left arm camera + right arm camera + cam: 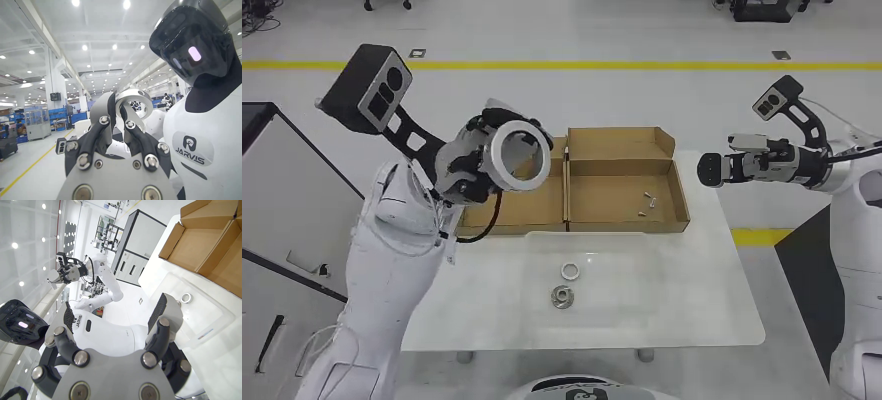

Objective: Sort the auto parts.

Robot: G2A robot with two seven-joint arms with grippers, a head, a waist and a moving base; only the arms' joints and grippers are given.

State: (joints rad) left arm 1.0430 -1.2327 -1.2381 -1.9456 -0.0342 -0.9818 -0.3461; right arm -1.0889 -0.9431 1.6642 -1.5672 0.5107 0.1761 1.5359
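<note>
The table [682,300] carries two cardboard boxes. The left gripper [118,111], one finger through a big metal ring [132,94], clamps it high above the left box [532,205], probably its bin. The right gripper [115,306] hangs wide open beside the table, clear of that path. The right box [627,190] holds bolts [647,200]. A small ring [570,270] and a toothed part [562,296] wait nearer the robot.

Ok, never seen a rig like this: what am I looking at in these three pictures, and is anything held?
A two-armed robot at a white table. One picture looks down from above its arms; the other two come from cameras on each wrist. The left hand is shut on a large metal ring, one finger inside it, one outside, held up. The right hand is open and empty. On the table stand a cardboard box with small bolts in one compartment and a clear tray holding a white ring and a metal part.
</note>
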